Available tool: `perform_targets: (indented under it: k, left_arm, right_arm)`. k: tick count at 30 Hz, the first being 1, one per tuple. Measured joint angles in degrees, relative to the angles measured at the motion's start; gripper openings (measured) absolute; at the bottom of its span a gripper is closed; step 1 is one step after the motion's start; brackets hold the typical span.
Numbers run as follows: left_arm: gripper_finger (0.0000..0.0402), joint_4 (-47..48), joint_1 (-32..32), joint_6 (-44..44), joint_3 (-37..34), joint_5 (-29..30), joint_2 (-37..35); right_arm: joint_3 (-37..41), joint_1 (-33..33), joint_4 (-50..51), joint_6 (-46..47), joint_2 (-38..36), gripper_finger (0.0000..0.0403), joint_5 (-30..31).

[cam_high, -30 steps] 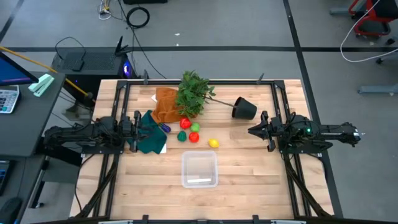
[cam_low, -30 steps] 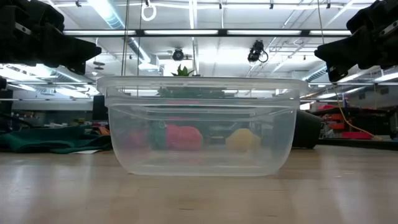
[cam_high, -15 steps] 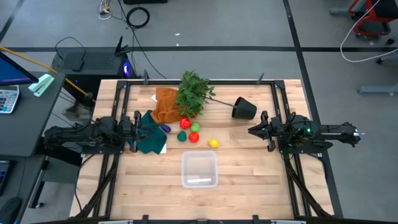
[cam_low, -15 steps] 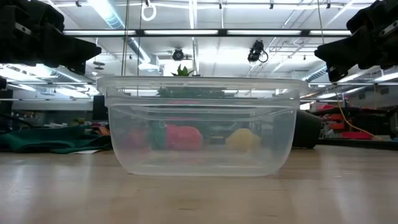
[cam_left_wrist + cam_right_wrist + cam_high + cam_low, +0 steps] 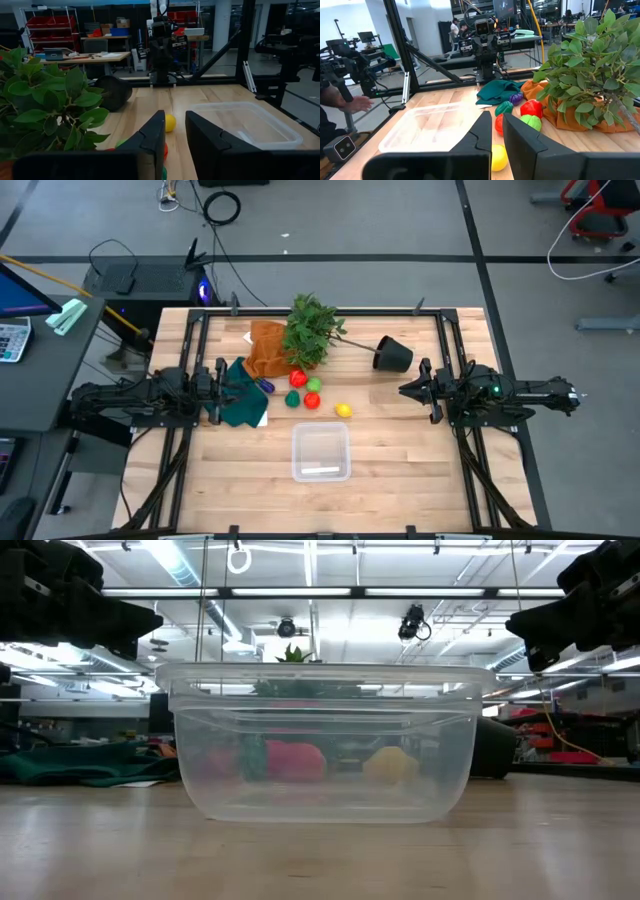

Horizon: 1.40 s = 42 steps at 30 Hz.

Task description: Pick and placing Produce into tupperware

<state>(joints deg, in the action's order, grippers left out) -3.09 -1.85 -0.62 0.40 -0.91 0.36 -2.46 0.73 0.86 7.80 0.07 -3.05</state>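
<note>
Both grippers hang empty, the left gripper with fingers slightly parted over the green cloth [image 5: 240,402], the right gripper [image 5: 408,390] shut opposite, produce [image 5: 312,392] clustered between them, just behind the empty tupperware [image 5: 321,452].

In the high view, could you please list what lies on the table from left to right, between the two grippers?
left gripper → green cloth → purple produce → tupperware → yellow produce → black pot → right gripper
</note>
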Motion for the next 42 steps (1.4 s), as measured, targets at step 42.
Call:
perform_targets:
  k: [42]
  left_arm:
    - [0.0083, -0.1, 0.0, 0.0, 0.0, 0.0, 0.0]
  right_arm:
    - [0.0, 0.0, 0.0, -1.8, 0.0, 0.0014, 0.0]
